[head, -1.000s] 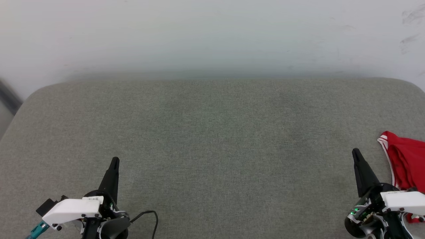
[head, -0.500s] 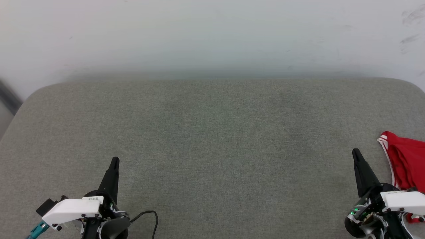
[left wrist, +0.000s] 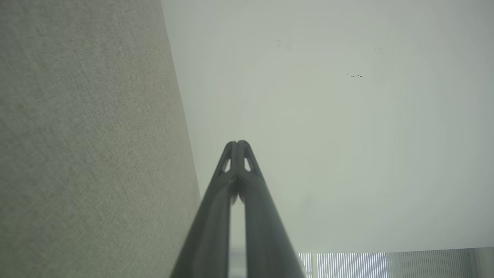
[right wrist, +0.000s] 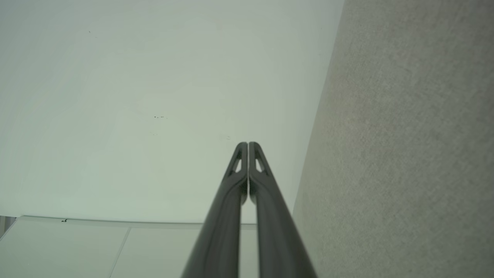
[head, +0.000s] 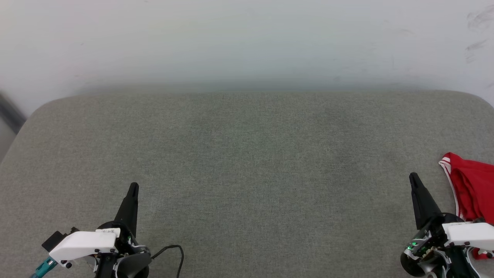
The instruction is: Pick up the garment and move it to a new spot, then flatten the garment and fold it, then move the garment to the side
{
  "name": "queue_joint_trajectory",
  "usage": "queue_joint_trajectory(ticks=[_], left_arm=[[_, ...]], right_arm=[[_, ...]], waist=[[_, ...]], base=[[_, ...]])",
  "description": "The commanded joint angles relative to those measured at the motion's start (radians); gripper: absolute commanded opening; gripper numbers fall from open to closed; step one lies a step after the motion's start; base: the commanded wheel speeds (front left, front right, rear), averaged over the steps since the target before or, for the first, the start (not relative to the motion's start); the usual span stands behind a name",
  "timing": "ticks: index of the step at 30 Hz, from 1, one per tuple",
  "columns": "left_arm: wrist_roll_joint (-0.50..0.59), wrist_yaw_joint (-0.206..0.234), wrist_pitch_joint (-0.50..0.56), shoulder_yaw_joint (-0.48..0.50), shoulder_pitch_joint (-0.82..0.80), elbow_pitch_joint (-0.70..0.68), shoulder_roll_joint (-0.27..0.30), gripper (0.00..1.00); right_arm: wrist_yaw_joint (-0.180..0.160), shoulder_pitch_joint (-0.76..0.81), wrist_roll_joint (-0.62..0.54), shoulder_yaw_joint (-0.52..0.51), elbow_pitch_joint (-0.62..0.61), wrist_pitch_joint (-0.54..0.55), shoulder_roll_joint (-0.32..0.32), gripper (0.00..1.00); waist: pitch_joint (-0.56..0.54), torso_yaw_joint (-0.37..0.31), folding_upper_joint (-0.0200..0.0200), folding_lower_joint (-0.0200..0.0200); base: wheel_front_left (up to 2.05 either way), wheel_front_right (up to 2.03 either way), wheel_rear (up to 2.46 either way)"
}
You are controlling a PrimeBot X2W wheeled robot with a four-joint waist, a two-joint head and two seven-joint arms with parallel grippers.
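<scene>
The garment [head: 472, 185], bright red with white-and-red striped trim, lies bunched at the right edge of the head view on the grey padded surface [head: 247, 162], partly cut off by the frame. My right gripper [head: 413, 178] is shut and empty, its tip just left of the garment and not touching it. Near the lower left my left gripper [head: 133, 187] is shut with nothing in it. Both wrist views show fingers pressed together: left gripper [left wrist: 237, 143], right gripper [right wrist: 247, 144], pointing toward the pale wall.
The grey padded surface has rounded far corners and meets a pale wall [head: 247, 42] at the back. A dark cable [head: 173, 249] loops beside my left wrist. A dark strip [head: 9, 112] shows past the left edge.
</scene>
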Motion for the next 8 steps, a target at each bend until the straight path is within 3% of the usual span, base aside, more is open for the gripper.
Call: queue_joint_trajectory(ticks=[1,8], left_arm=[[0.001,-0.002,0.005,0.004,-0.008,0.0,-0.002,0.0],[0.001,-0.002,0.005,0.004,-0.008,0.0,-0.002,0.0]], right_arm=[[0.0,-0.011,0.003,0.0,0.001,0.001,0.003,0.0],[0.0,-0.011,0.003,0.0,0.001,0.001,0.003,0.0]], waist=[[0.0,0.0,0.0,0.0],[0.0,0.0,0.0,0.0]], base=[[0.0,0.0,0.0],[0.0,0.0,0.0]])
